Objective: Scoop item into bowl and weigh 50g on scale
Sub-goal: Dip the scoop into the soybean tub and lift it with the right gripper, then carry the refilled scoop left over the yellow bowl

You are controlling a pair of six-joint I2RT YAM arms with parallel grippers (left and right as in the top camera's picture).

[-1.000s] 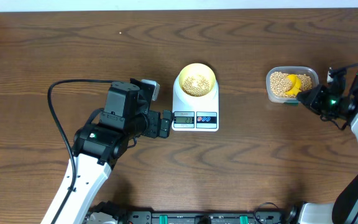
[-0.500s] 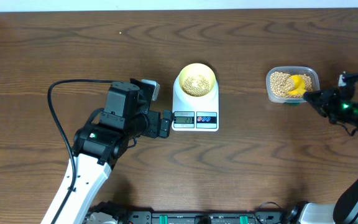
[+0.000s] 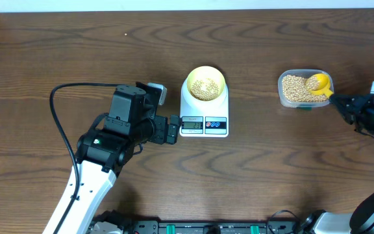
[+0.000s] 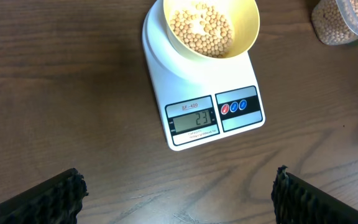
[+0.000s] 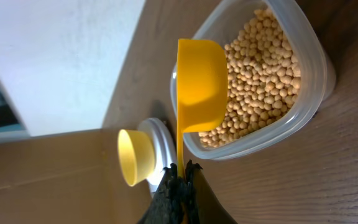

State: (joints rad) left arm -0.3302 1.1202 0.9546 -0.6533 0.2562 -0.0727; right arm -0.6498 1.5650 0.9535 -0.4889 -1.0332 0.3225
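The white scale point(image 3: 188, 109) stands mid-table with the pale yellow bowl point(image 3: 204, 69) on it, holding a layer of tan beans point(image 3: 205, 86). In the left wrist view the scale point(image 4: 160, 74) reads 23 under the bowl point(image 4: 247, 25). My left gripper point(image 3: 166, 110) is open just left of the scale, its fingers point(image 4: 61, 196) wide apart over bare wood. My right gripper point(image 3: 340, 102) is shut on the handle of a bright yellow scoop point(image 3: 319, 83). The scoop's cup point(image 5: 201, 81) is over a clear tub point(image 5: 316, 68) of beans point(image 5: 266, 81).
The clear tub point(image 3: 282, 78) sits at the right, a hand's width from the scale. A black cable point(image 3: 60, 123) loops left of the left arm. The table's back edge meets a white wall point(image 3: 187, 5).
The right arm has drawn back to the right. The scoop has moved from lying among the beans to just above them. The left arm has not moved.
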